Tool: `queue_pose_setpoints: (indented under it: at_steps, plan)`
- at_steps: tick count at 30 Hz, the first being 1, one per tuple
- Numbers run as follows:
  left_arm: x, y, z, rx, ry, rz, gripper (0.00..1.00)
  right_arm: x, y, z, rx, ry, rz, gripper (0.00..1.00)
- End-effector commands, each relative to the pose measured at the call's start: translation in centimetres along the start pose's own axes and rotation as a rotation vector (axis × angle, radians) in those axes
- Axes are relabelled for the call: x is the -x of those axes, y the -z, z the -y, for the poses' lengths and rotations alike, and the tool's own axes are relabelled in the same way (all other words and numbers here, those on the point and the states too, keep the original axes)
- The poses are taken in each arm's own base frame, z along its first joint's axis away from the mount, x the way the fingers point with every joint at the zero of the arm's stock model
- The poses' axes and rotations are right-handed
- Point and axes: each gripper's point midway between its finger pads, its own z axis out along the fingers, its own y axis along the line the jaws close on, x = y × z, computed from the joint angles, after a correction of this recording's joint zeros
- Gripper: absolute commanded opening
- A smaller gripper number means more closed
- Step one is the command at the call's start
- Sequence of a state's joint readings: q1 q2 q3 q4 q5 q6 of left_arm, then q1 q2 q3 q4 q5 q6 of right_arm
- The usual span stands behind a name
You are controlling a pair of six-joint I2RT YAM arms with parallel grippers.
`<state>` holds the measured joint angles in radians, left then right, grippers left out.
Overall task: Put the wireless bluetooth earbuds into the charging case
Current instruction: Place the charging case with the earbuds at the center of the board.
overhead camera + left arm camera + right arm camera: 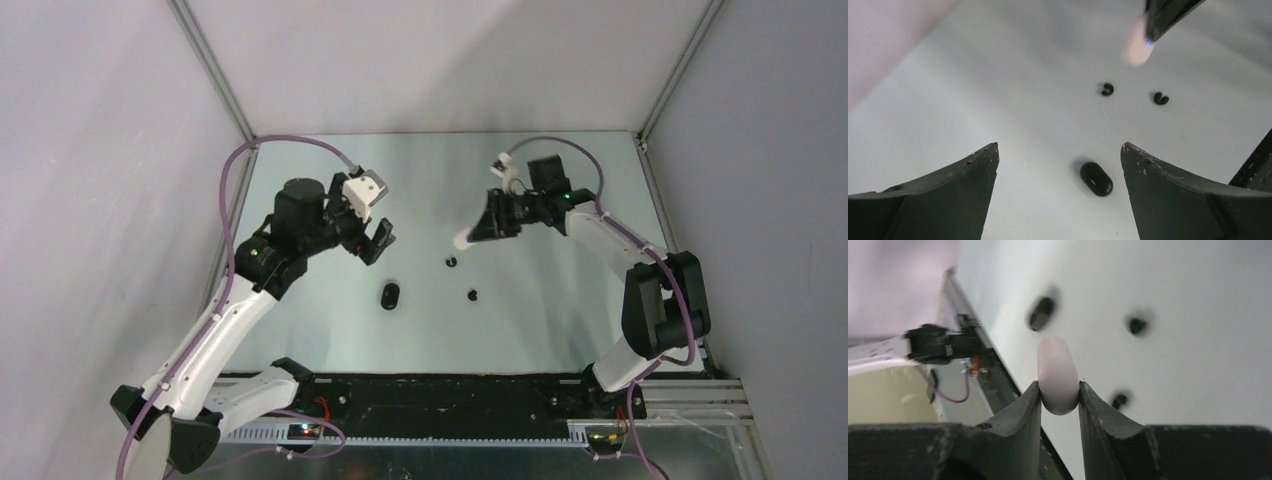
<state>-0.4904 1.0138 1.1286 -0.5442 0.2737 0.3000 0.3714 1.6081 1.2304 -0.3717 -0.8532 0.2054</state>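
A pale worktop [560,320] sits inside white walls. The left hand [1059,146] hangs spread wide and empty, with the charging case [1096,178] lying well below it, apparently shut. Two black earbuds [1107,89] [1161,98] lie loose beyond its fingertips. The right hand [1059,385] pinches a white oval case [1058,365]. No bud is inserted yet, so the whole task is left to do.

No legible text, labels, brand marks or numbers in any view. The charging case [1096,178] is plain glossy black with no readable marking. The white oval case [1058,375] looks blank on the side facing the wrist camera. The base electronics [310,428] show small lit LEDs, but any print there is too small to read.
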Motion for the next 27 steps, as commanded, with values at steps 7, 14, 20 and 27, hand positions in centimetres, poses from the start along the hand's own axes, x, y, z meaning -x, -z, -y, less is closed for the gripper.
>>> queue_pose_setpoints:
  at_steps: [7, 14, 20, 27]
  plan:
    - [-10.8, -0.5, 0.6, 0.102, 0.375, -0.309, 0.93, -6.9, 6.3, 16.0, -0.403, -0.251, -0.032, 0.04]
    - [-12.4, -0.8, 0.0, 0.111, 0.531, -0.342, 0.91, -8.4, 8.4, 20.0, -0.466, -0.291, -0.038, 0.11]
    - [-13.2, -0.6, -0.5, 0.125, 0.641, -0.345, 0.91, -8.9, 9.5, 21.9, -0.534, -0.359, -0.029, 0.46]
    - [-14.6, -0.4, -1.0, 0.180, 0.760, -0.355, 0.91, -7.7, 15.4, 22.9, -0.764, -0.486, 0.077, 0.67]
